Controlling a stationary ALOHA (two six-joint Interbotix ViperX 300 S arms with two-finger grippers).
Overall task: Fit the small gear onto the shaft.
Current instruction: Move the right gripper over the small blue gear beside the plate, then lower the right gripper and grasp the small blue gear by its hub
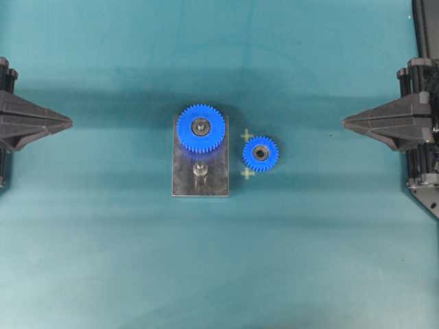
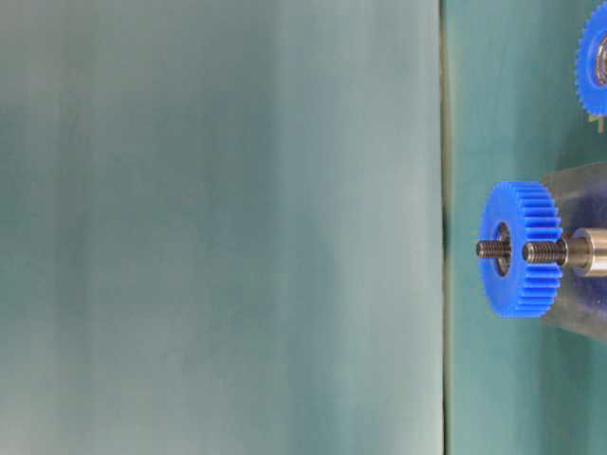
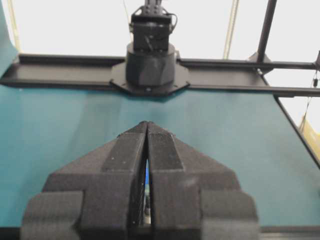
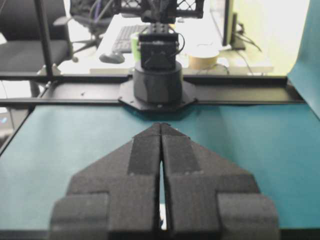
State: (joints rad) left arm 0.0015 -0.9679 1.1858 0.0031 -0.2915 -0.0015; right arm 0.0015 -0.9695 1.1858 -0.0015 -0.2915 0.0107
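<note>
The small gear (image 1: 260,153) is bright blue with a dark bearing hub and lies flat on the teal mat, just right of the grey plate (image 1: 216,179); only its edge (image 2: 594,59) shows in the table-level view. The shaft (image 1: 199,168) stands bare on the plate's near half, silvery with a threaded tip (image 2: 569,251). My left gripper (image 1: 68,123) is shut at the far left, well away from both. At the far right my right gripper (image 1: 345,123) is likewise shut and empty. In each wrist view the fingertips (image 3: 147,123) (image 4: 161,125) meet at a point.
A larger blue gear (image 1: 201,127) sits on the plate's far pin (image 2: 518,248), right behind the shaft. Two small yellow cross marks (image 1: 247,135) (image 1: 247,173) flank the small gear on the mat. The opposite arm's base (image 3: 150,57) (image 4: 157,75) shows in each wrist view.
</note>
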